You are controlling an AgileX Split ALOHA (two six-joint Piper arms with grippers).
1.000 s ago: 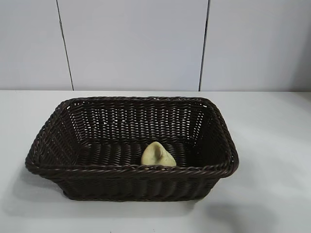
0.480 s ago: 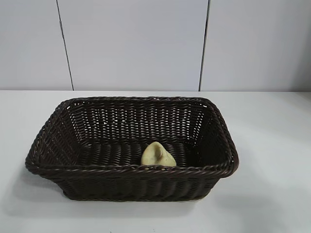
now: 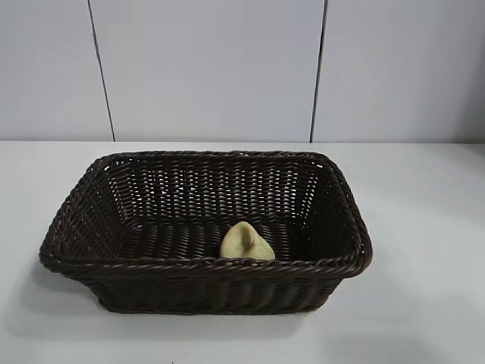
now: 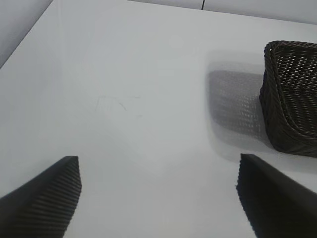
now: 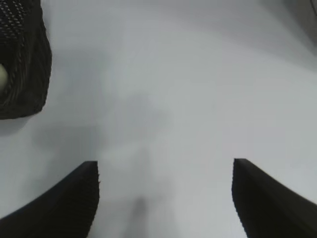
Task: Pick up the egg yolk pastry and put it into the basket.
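Observation:
The pale cream-yellow egg yolk pastry [image 3: 246, 243] lies inside the dark brown woven basket [image 3: 76, 201], on its floor near the front wall, partly hidden by the front rim. A sliver of the pastry [image 5: 2, 79] shows in the right wrist view inside the basket's corner [image 5: 29, 59]. The basket's end [image 4: 290, 99] shows in the left wrist view. My left gripper [image 4: 158, 178] is open and empty above bare table, away from the basket. My right gripper [image 5: 166, 183] is open and empty above bare table, away from the basket. Neither arm shows in the exterior view.
The basket stands in the middle of a white table [image 3: 424, 227]. A grey panelled wall [image 3: 212, 68] rises behind the table.

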